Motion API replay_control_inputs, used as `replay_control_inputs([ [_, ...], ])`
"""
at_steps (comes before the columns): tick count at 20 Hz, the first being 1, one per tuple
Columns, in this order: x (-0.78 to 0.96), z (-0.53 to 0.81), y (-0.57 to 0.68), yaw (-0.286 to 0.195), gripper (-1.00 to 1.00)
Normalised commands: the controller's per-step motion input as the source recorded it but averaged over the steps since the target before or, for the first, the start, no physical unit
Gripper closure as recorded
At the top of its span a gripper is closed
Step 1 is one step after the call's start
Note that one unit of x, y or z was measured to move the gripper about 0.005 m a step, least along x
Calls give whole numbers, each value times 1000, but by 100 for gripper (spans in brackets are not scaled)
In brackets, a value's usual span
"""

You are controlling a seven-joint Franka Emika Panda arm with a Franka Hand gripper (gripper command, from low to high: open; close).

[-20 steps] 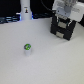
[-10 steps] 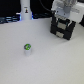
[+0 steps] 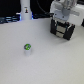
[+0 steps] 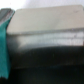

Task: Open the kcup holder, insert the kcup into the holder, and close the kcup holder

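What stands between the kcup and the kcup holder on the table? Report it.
Nothing visible does. The kcup stands alone on the white table, with bare surface up to the kcup holder, where the gripper is. The white post is off that line.

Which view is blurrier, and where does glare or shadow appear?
Wrist view: heavily blurred, too close to the holder, only a pale band of glare showing. Exterior view: soft but readable, with the kcup casting a faint shadow on the bright table.
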Motion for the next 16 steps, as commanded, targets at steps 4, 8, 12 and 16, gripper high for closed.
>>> replay_control_inputs([
  [4, 943, 185, -306, -80, 100],
  [8, 933, 198, -309, -83, 100],
  [12, 912, 183, -329, -83, 100],
  [16, 878, 179, -362, -69, 100],
])
